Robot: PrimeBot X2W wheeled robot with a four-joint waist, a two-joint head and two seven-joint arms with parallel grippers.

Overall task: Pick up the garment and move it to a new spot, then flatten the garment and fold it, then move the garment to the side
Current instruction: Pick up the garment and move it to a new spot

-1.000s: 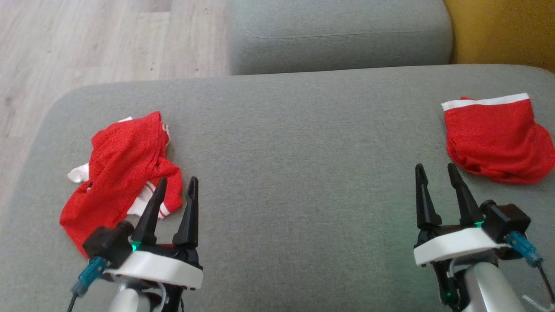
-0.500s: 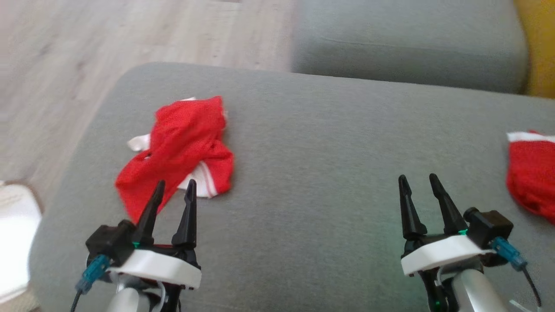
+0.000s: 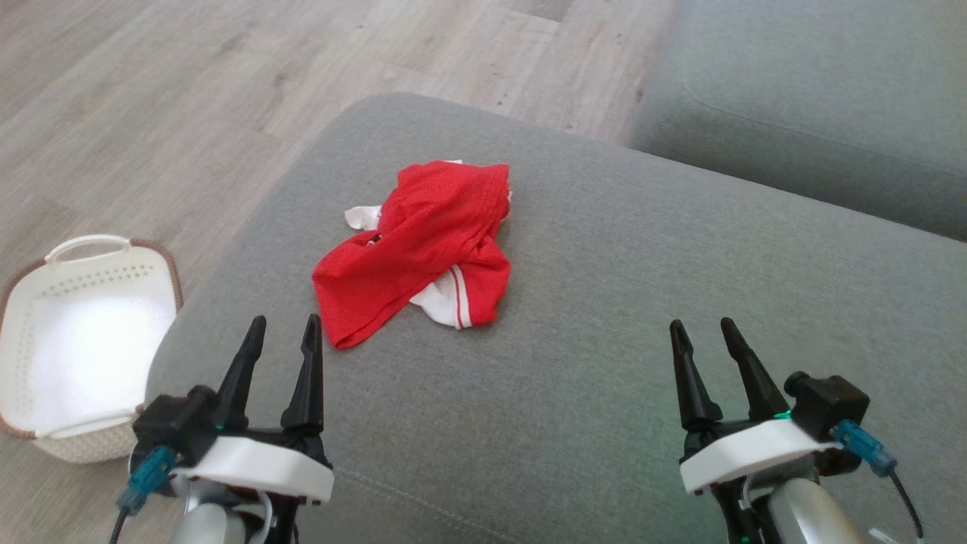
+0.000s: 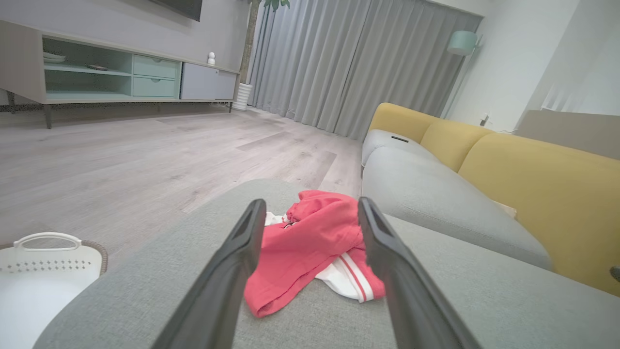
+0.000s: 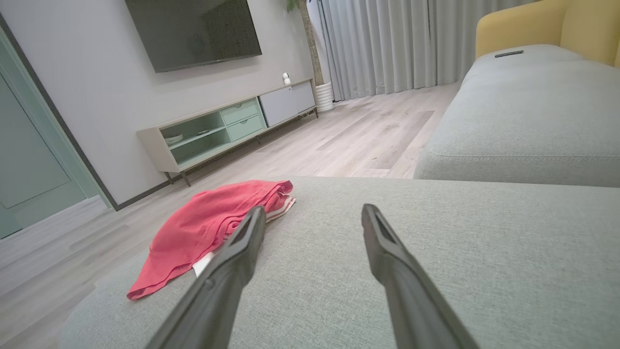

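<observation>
A crumpled red garment (image 3: pixel 423 245) with white trim lies on the grey ottoman (image 3: pixel 604 317), toward its left end. My left gripper (image 3: pixel 283 331) hovers open just short of the garment's near corner, nothing between its fingers. In the left wrist view the garment (image 4: pixel 310 242) sits straight ahead between the two fingers. My right gripper (image 3: pixel 702 332) hangs open over bare cushion, well to the right of the garment. The right wrist view shows the garment (image 5: pixel 208 223) off to the left of the gripper's fingers.
A white perforated basket (image 3: pixel 79 340) stands on the wood floor left of the ottoman. A grey sofa seat (image 3: pixel 816 98) with yellow backrest (image 4: pixel 542 194) lies beyond the ottoman at the upper right. Bare cushion stretches right of the garment.
The head camera has swung left: the basket has come into view and a second red garment at the right has left it. Both grippers stay open and empty.
</observation>
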